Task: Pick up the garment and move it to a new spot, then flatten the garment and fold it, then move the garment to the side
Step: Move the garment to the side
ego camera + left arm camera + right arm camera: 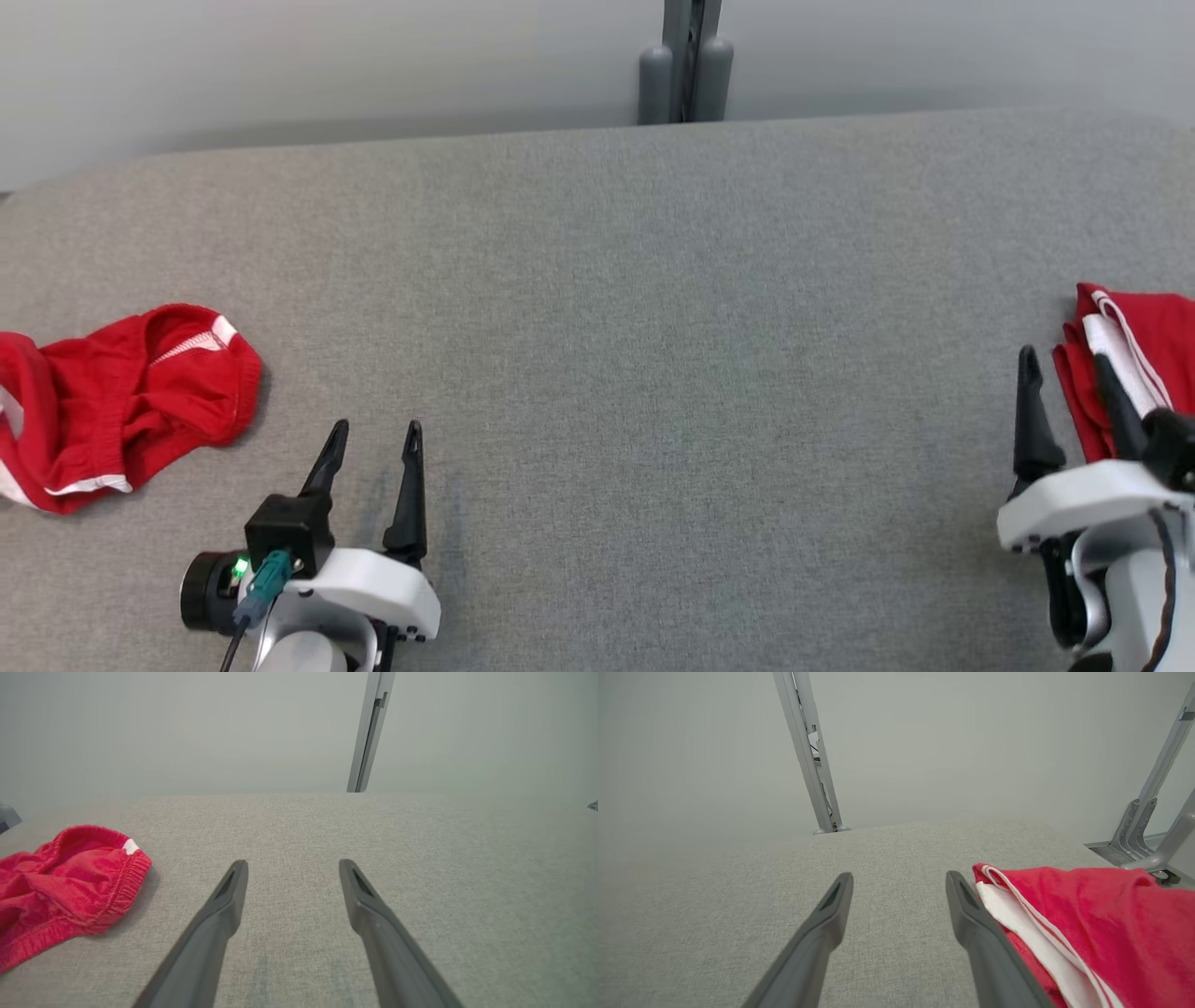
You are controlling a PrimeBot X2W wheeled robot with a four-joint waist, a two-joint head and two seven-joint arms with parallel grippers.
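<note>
**A:** Status?

**B:** Both pincers are open with nothing in them. Left gripper (375,429) hovers over the bare grey table (653,327). Crumpled red garment (121,401) is near it on its left, not touching. Right gripper (1064,357) is at the far right beside the folded red garment (1144,327). Its outer finger is against the white-striped edge. Can't tell if it touches.

**A:** Fold done and parked?

**B:** Looks like it. Risk: if the right arm pulls away sideways, that finger could drag the top layer and open the fold. The pile also looks close to the table's right side, so a nudge could push it off.

**A:** Left side?

**B:** If the crumpled one is next, a pinch on the bunched waistband could catch several layers. Then it lifts as a wad and won't flatten.
</note>
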